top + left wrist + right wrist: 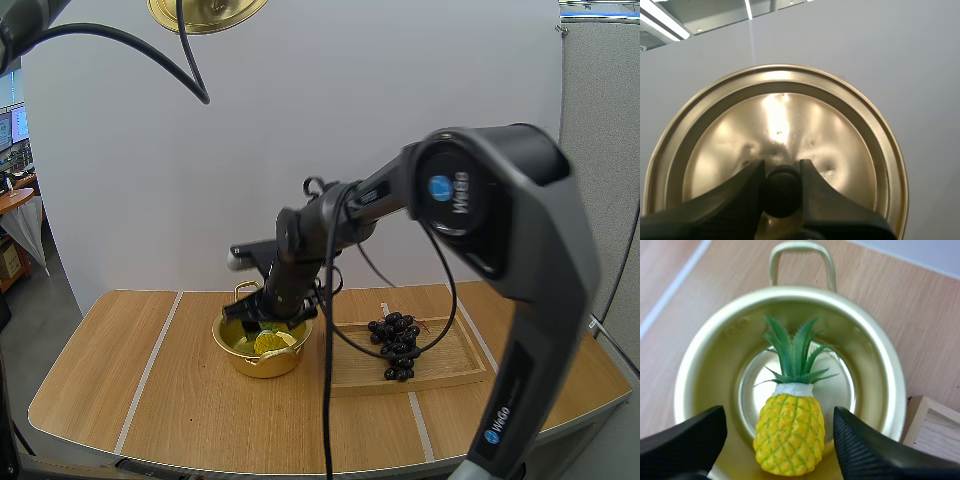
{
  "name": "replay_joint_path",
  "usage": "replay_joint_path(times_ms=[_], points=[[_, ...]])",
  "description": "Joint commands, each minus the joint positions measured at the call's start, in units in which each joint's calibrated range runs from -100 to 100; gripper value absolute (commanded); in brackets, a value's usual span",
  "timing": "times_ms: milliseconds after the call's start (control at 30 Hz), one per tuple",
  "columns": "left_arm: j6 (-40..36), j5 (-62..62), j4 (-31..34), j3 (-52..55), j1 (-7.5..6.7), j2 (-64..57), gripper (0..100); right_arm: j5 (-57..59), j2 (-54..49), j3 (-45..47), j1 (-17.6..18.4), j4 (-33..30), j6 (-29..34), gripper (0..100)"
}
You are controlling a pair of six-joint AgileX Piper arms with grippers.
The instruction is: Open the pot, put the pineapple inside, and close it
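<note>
Right gripper [779,416], spread wide, hovers directly above yellow plastic pineapple [790,435] in gold metal pot [710,355]; left gripper [781,170] clamps gold lid [780,115] overhead.

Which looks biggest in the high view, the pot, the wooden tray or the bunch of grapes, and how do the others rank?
1. wooden tray, the widest of the three.
2. pot, clearly smaller than the tray.
3. bunch of grapes, the smallest, lying on the tray.
All three sit about equally far from the camera, so the order is probably real.
</note>
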Motion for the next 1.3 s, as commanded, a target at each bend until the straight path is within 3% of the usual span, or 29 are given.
replay_joint_path(times_ms=[0, 367, 400, 567, 800, 1067, 1267], points=[[-0.36, -1.90, -0.23, -0.49, -0.13, -0.41, 0, 7.86, -14.81, -0.36, 0.05, -0.64, -0.64, 100], [-0.36, -1.90, -0.23, -0.49, -0.13, -0.41, 0, 16.39, -38.79, 5.37, 0.05, -3.16, -0.64, 100], [-0.36, -1.90, -0.23, -0.49, -0.13, -0.41, 0, 18.17, -40.31, 5.73, 0.05, -3.16, -0.64, 91], [-0.36, -1.90, -0.23, -0.49, -0.13, -0.41, 0, 28.79, -48.96, 6.60, 0.05, -1.77, -0.64, 2], [-0.36, -1.90, -0.23, -0.49, -0.13, -0.41, 0, 36.72, -61.31, 6.60, 0.05, -1.65, -0.64, 0], [-0.36, -1.90, -0.23, -0.49, -0.13, -0.41, 0, 37.14, -70.74, 6.60, 0.05, -2.20, -0.64, 0], [-0.36, -1.90, -0.23, -0.49, -0.13, -0.41, 0, 37.31, -71.90, 6.60, 0.05, -8.46, -0.64, 0]])
